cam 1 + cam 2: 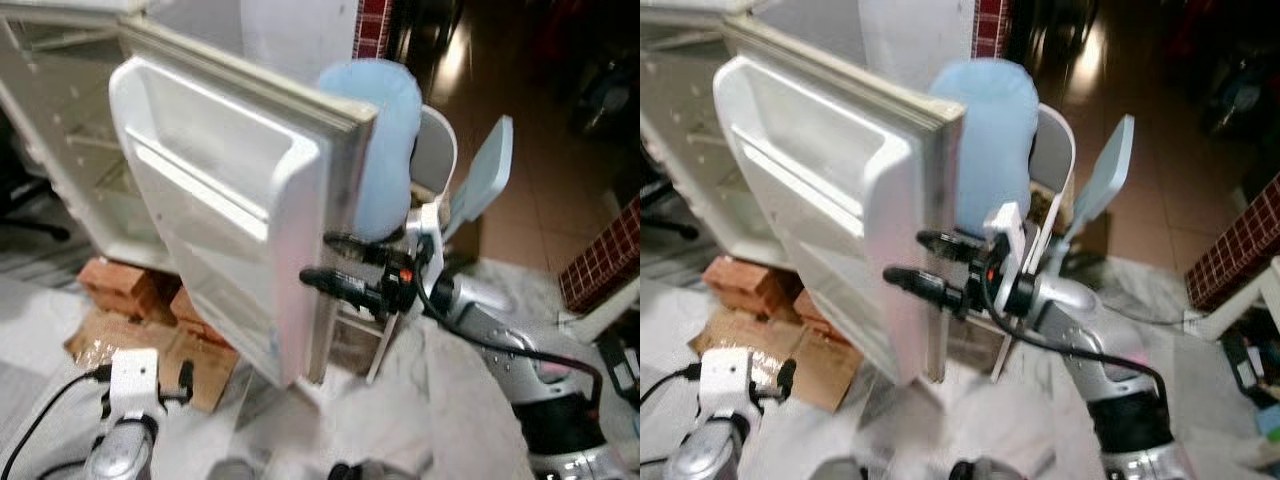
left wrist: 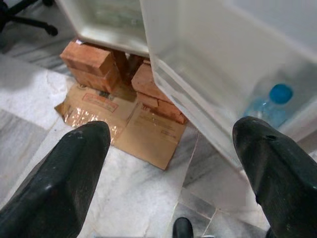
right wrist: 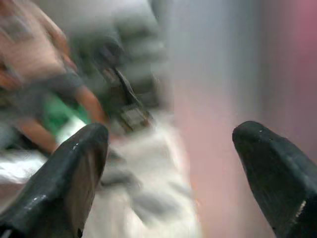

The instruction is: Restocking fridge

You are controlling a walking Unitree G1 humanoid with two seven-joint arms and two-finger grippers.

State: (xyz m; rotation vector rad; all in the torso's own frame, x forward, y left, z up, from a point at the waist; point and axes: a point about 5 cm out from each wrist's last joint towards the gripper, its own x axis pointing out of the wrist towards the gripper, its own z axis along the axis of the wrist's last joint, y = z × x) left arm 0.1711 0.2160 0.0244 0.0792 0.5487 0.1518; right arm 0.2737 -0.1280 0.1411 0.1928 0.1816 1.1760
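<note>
The white fridge (image 1: 60, 150) stands at the left with its door (image 1: 230, 200) swung wide open toward me. The door's upper shelves look bare. In the left wrist view a water bottle with a blue cap (image 2: 272, 101) stands in the door's bottom shelf. My right gripper (image 1: 315, 257) is open at the door's free edge, its fingers (image 1: 940, 243) pointing at the outer side. The right wrist view is blurred, with nothing between the fingers. My left gripper (image 2: 171, 134) hangs low and open over the floor in front of the fridge.
The fridge rests on red bricks (image 1: 120, 285), with flattened cardboard (image 2: 133, 134) in front. A white chair with a light blue cushion (image 1: 385, 140) stands right behind the door. White marble tile (image 1: 440, 400) covers the floor on the right. An office chair's base (image 1: 35, 225) is at far left.
</note>
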